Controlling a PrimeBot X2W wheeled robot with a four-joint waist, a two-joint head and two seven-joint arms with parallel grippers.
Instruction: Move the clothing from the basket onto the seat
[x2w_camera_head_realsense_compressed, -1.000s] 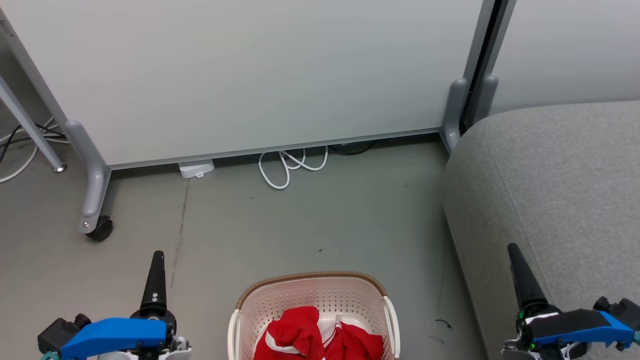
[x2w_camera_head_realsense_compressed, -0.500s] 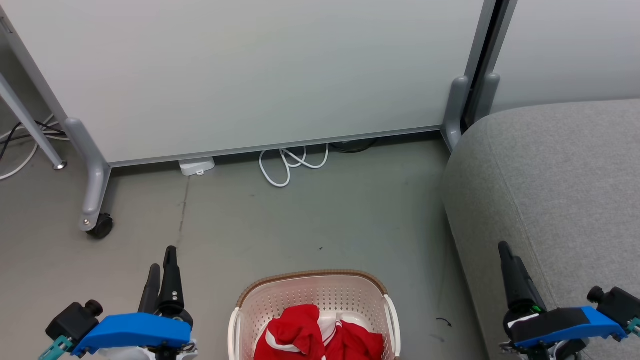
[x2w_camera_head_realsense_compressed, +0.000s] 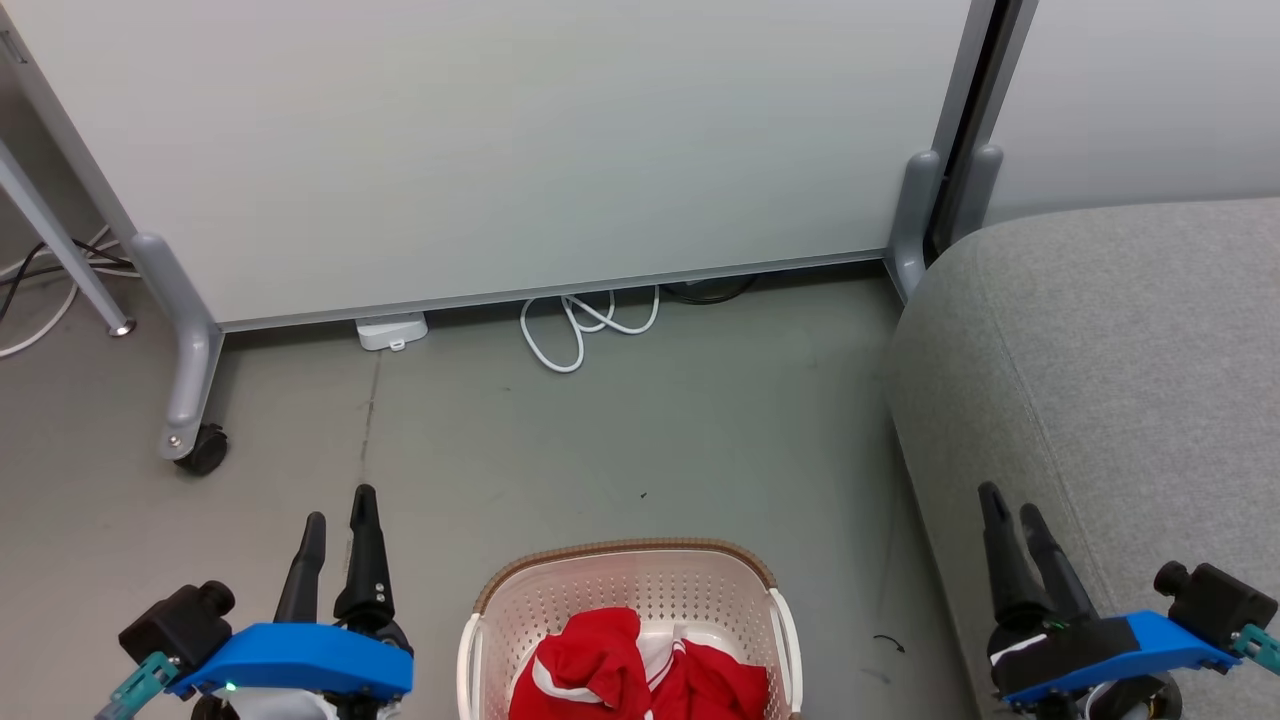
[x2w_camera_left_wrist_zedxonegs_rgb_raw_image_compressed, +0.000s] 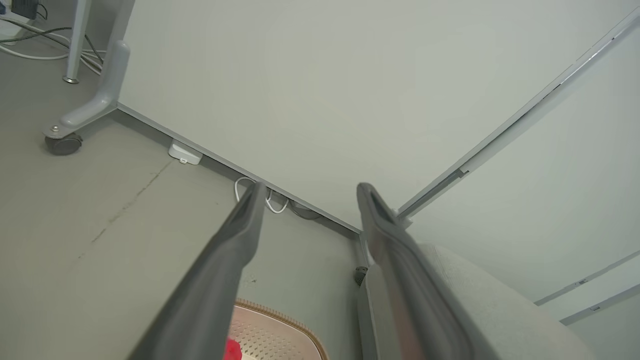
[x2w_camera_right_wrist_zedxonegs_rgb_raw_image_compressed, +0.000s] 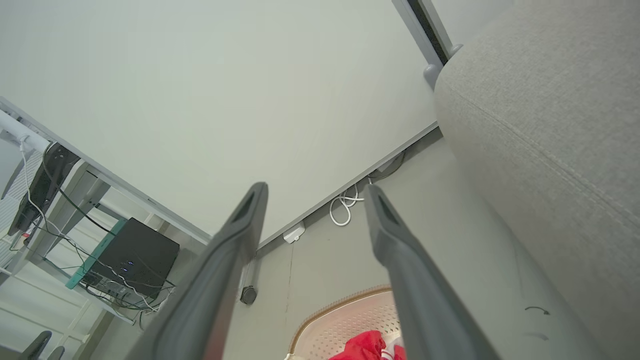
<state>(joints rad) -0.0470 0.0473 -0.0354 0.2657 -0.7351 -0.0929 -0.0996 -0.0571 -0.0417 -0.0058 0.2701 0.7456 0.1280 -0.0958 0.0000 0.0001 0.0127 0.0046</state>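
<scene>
Nearby, left tool (x2w_camera_head_realsense_compressed: 340, 505): being held open and empty, left of the basket (x2w_camera_head_realsense_compressed: 625, 550). Both fingers are being shown where one was showing a second ago, and it is being brought up and toward the basket.
Right tool (x2w_camera_head_realsense_compressed: 1010, 500): being held open and empty, overlapping the seat's near edge from the head. It is likewise being rolled and eased leftward.
Clothing (x2w_camera_head_realsense_compressed: 600, 670): being kept heaped in the basket, untouched.
Meaning: an approach is judged as being lined up, with no grasp yet being made.
Seat (x2w_camera_head_realsense_compressed: 1120, 380): being left bare, right of the basket.
Views: a mere red sliver is being caught by the left wrist and more of the heap by the right wrist, where a black box (x2w_camera_right_wrist_zedxonegs_rgb_raw_image_compressed: 132, 257) with cables is being brought in.
Panel (x2w_camera_head_realsense_compressed: 500, 150): being seen farthest, with a white cable (x2w_camera_head_realsense_compressed: 575, 335) at its foot.
</scene>
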